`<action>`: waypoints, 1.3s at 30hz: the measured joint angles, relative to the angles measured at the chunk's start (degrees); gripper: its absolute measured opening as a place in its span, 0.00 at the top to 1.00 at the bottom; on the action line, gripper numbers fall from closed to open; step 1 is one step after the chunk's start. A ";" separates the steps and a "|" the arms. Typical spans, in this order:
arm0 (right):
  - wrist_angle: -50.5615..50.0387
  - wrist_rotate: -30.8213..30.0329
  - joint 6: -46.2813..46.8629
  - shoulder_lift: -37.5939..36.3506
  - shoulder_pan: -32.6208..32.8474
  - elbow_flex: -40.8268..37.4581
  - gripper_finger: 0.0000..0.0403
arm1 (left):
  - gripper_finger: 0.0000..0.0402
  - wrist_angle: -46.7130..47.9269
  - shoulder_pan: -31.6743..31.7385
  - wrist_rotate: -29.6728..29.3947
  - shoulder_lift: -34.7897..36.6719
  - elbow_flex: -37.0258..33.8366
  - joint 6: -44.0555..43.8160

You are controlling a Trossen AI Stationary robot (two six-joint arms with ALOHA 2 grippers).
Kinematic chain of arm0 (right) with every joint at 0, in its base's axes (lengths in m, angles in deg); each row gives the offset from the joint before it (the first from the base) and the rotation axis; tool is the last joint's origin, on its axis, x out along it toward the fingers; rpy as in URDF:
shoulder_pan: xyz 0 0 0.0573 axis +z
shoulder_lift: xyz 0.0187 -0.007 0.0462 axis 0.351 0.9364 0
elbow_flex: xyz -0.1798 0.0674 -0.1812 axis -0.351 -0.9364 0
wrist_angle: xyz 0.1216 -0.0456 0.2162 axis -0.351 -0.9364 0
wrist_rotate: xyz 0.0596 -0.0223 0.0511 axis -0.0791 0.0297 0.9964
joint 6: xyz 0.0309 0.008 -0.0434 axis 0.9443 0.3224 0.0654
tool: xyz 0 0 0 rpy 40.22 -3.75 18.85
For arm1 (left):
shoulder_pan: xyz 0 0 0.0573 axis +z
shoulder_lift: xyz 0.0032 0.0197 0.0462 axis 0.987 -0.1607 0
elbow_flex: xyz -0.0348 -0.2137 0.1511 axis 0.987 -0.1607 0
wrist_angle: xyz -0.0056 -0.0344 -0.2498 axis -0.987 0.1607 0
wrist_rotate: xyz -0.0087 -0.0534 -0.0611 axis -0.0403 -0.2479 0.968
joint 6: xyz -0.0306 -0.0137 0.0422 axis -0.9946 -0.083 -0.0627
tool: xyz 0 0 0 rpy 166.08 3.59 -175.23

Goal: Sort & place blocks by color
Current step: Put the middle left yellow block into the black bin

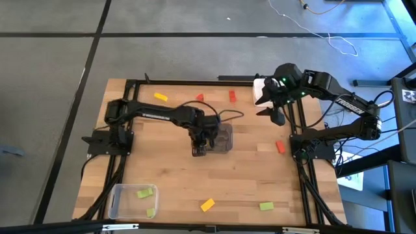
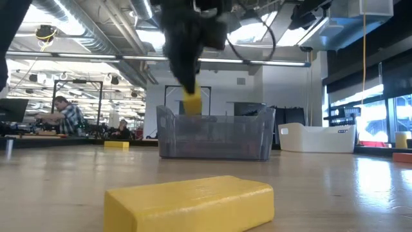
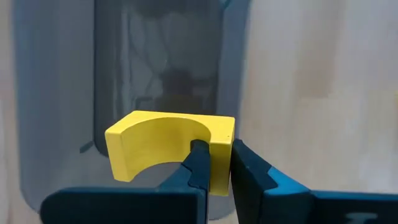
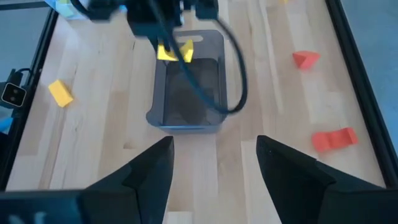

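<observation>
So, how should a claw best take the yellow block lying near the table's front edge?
Probably from above, across the narrow width at mid-length: the yellow block lies flat, both long sides free, slightly askew, so turn the claw to match.

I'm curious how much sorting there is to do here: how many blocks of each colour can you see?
Yellow blocks: 3, one held in the left gripper
Red blocks: 3
Green blocks: 3, two in the clear bin
Total: 9
</observation>
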 joint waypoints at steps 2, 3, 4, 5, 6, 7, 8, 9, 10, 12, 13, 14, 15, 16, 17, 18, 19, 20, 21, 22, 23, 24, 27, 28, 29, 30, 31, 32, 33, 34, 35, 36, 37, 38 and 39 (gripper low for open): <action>0.22 0.02 -0.01 0.00 0.00 0.00 0.43 | 0.93 -0.20 -0.07 -0.79 -2.16 -0.01 0.08; 0.26 0.01 -0.01 0.02 0.00 0.00 0.43 | 0.93 -0.30 -0.03 -0.88 -3.11 -0.01 0.09; 0.28 0.01 -0.01 0.02 0.00 0.00 0.43 | 0.93 -0.12 0.12 -1.02 -4.00 -0.01 0.10; 0.33 0.00 -0.01 0.02 0.00 0.00 0.43 | 0.93 -0.29 0.22 -1.03 -4.83 -0.01 0.10; 0.36 0.00 -0.01 0.02 0.00 0.00 0.43 | 0.93 -0.73 0.24 -1.15 -5.76 0.03 0.09; 0.36 0.00 -0.01 0.02 0.00 0.00 0.43 | 0.93 -0.89 0.28 -1.17 -6.66 0.04 0.11; 0.36 0.00 -0.01 0.02 0.00 0.00 0.43 | 0.93 -0.79 0.28 -1.23 -7.37 0.00 0.11; 0.37 0.00 -0.01 0.02 0.00 0.00 0.43 | 0.93 -0.99 0.26 -1.23 -7.96 -0.01 0.11; 0.34 0.02 -0.01 0.02 0.00 0.00 0.43 | 0.92 -1.46 0.26 -1.20 -8.45 -0.01 0.11; 0.36 0.00 -0.01 0.02 0.00 0.00 0.43 | 0.90 -1.60 0.22 -1.17 -8.94 0.01 0.11; 0.34 0.00 -0.01 0.02 0.00 0.00 0.43 | 0.90 -1.59 0.22 -1.13 -9.15 0.01 0.11; 0.36 0.00 -0.01 0.02 0.00 0.00 0.43 | 0.89 -2.00 0.22 -1.13 -9.35 0.04 0.11; 0.36 0.01 -0.01 0.02 0.00 0.00 0.43 | 0.89 -2.15 0.24 -1.16 -9.47 0.01 0.11; 0.34 0.02 -0.03 0.02 0.00 0.00 0.43 | 0.88 -1.99 0.32 -1.24 -9.52 0.01 0.11; 0.36 0.02 -0.06 0.02 0.00 0.00 0.43 | 0.87 -2.15 0.33 -1.52 -9.48 0.01 0.10; 0.36 0.00 -0.08 0.02 0.00 0.00 0.43 | 0.87 -2.57 0.33 -2.18 -9.45 0.03 0.07; 0.37 0.00 -0.10 0.04 0.00 0.00 0.43 | 0.87 -2.74 0.31 -3.05 -9.45 0.04 0.07; 0.37 0.00 -0.12 0.04 0.00 0.00 0.43 | 0.86 -2.68 0.28 -3.92 -9.45 0.04 0.05; 0.35 0.00 -0.13 0.04 0.00 0.00 0.43 | 0.86 -2.56 0.28 -4.62 -9.45 0.04 -0.20; 0.37 0.00 -0.16 0.04 0.00 0.00 0.43 | 0.86 -2.58 0.30 -4.84 -9.45 0.04 -0.79; 0.36 0.00 -0.16 0.04 0.00 0.00 0.43 | 0.86 -2.59 0.44 -4.87 -9.45 0.04 -1.67; 0.37 0.00 -0.19 0.04 0.00 0.00 0.43 | 0.86 -2.57 0.59 -4.66 -9.45 0.04 -2.26; 0.37 0.00 -0.19 0.04 0.00 0.00 0.43 | 0.86 -2.59 1.09 -2.90 -9.45 0.04 -3.27; 0.37 0.00 -0.19 0.04 0.00 0.00 0.43 | 0.86 -2.58 1.31 -1.90 -9.45 0.04 -3.31; 0.36 0.00 -0.21 0.04 0.00 0.00 0.43 | 0.87 -2.57 1.51 -1.24 -9.45 0.04 -3.44; 0.37 0.00 -0.20 0.04 0.00 0.00 0.43 | 0.88 -2.57 1.61 -1.01 -9.45 0.04 -3.87; 0.37 0.00 -0.21 0.04 0.00 0.00 0.43 | 0.89 -2.57 1.62 -1.00 -9.45 0.04 -4.43; 0.37 0.00 -0.21 0.04 0.00 0.00 0.43 | 0.89 -2.57 1.62 -0.98 -9.45 0.04 -4.50; 0.37 0.00 -0.21 0.04 0.00 0.00 0.43 | 0.90 -2.57 1.62 -1.00 -9.45 0.04 -4.50; 0.37 0.00 -0.21 0.04 0.00 0.00 0.43 | 0.90 -2.61 1.62 -1.12 -9.45 0.04 -4.50; 0.37 0.00 -0.21 0.04 0.00 0.00 0.43 | 0.90 -2.67 1.60 -1.54 -9.45 0.04 -4.48; 0.37 0.00 -0.21 0.04 0.00 0.00 0.43 | 0.89 -2.70 1.57 -1.92 -9.45 0.04 -4.22; 0.37 0.00 -0.21 0.04 0.00 0.00 0.43 | 0.87 -2.68 1.57 -2.06 -9.45 0.04 -3.36; 0.37 0.00 -0.21 0.04 0.00 0.00 0.43 | 0.86 -2.70 1.58 -2.09 -9.45 0.04 -2.78; 0.37 0.00 -0.21 0.04 0.00 0.00 0.43 | 0.84 -2.71 1.60 -2.11 -9.45 0.04 -2.30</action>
